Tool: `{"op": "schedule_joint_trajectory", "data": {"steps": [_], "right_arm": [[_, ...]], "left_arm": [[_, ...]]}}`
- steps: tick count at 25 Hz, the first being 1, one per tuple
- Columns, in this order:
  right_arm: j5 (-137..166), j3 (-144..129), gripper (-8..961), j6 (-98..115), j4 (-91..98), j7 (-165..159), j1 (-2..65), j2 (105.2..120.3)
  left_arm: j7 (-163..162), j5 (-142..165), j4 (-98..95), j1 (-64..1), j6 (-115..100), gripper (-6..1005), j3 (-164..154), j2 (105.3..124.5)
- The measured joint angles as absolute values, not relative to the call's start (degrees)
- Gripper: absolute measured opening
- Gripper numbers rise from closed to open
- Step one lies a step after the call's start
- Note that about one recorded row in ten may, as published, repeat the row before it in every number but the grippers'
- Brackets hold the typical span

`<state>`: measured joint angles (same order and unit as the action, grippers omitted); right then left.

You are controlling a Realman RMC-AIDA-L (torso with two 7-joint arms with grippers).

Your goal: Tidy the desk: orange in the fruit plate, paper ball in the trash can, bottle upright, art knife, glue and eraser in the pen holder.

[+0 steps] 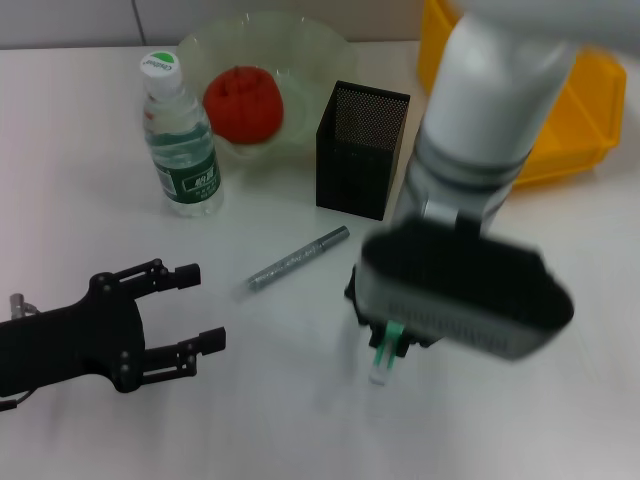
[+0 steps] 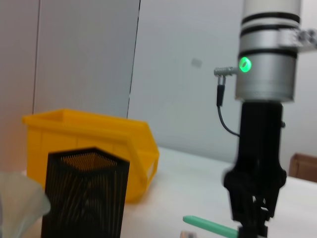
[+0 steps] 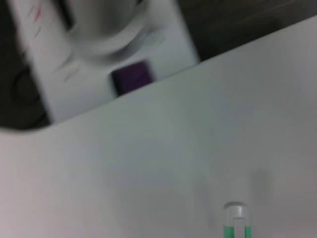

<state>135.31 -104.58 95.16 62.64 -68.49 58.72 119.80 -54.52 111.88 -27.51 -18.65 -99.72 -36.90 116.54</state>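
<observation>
A: Hovering low over the near middle of the desk (image 1: 300, 420), the right gripper (image 1: 385, 345) sits right at a green-and-clear stick (image 1: 384, 358), probably the glue or the art knife. Its tip pokes out toward the near edge.

B: Are its jaws closed on that stick?

A: Yes, they have just closed on it; the left wrist view shows the stick (image 2: 210, 226) jutting out beside the black gripper body.

B: And the left gripper (image 1: 196, 307)?

A: Near left, low by the desk, jaws spread wide with nothing between them.

B: Where is everything else?

A: The orange (image 1: 243, 104) lies in the fruit plate (image 1: 320, 45) at the far middle. The bottle (image 1: 182, 140) stands upright just left of the plate. The pen holder (image 1: 361, 150) stands right of the plate, with the trash can (image 1: 580, 120) at the far right. A grey speckled pen-like stick (image 1: 298, 258) lies flat between the bottle and the right gripper.
</observation>
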Motion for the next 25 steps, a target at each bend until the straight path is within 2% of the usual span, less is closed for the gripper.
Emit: {"op": "schedule_joint_trajectory", "data": {"steps": [5,10,15,25], "right_arm": [[133.9,-79.1,178,104.9,61.1,-72.6,58.4,119.46],[129.5,-61.3,183,106.8,52.4,-75.7,56.2,119.08],[123.2,-51.5,189,102.2,40.8,-76.8,51.2,119.08],[106.4,-50.1,201,93.4,26.4,-72.8,41.8,119.15]], "left_arm": [[-54.6,111.8,-27.5,-18.6,-101.6,789,-35.0,116.78],[-54.3,111.4,-26.8,-18.5,-105.6,789,-31.8,118.01],[-52.7,111.1,-24.3,-18.8,-105.7,789,-31.7,118.03],[-48.4,111.1,-22.4,-18.9,-103.2,789,-31.1,118.01]]}}
